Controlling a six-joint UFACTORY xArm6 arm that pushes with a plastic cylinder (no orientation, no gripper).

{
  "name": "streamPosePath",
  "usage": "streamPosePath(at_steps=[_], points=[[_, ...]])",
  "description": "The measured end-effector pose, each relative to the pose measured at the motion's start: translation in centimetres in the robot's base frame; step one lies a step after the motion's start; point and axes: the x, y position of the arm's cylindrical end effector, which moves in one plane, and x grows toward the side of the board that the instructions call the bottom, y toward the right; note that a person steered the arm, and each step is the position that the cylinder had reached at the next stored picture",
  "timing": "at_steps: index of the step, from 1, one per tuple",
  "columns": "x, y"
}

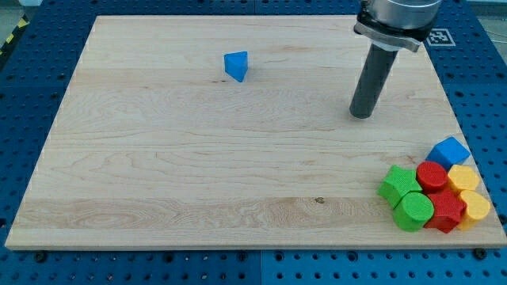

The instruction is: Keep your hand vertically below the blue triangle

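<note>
The blue triangle (pixel 236 66) lies alone on the wooden board (pixel 198 158), in the view's upper left of centre. My tip (pixel 362 113) rests on the board well to the view's right of the triangle and somewhat lower. The dark rod rises from the tip to the arm's mount at the view's top right. The tip touches no block.
A cluster of blocks sits at the board's bottom right corner: a blue cube (pixel 449 151), a green star (pixel 399 184), a green cylinder (pixel 414 211), a red cylinder (pixel 432 176), a red block (pixel 446 211) and two yellow blocks (pixel 463 178) (pixel 475 208).
</note>
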Motion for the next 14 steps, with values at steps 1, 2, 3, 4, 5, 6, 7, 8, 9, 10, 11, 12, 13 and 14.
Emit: streamPosePath(at_steps=[1,2,3,4,5,6,7,8,9,10,11,12,13,14], points=[[0.0,-1.6],[0.0,-2.9],[0.4,-4.3],[0.4,-6.0],[0.4,-7.6],[0.4,-7.7],[0.4,-7.7],[0.4,-9.0],[0.4,-11.3],[0.1,-13.8],[-0.4,-15.5],[-0.6,-16.4],[-1.3,-17.8],[-2.4,-18.8]])
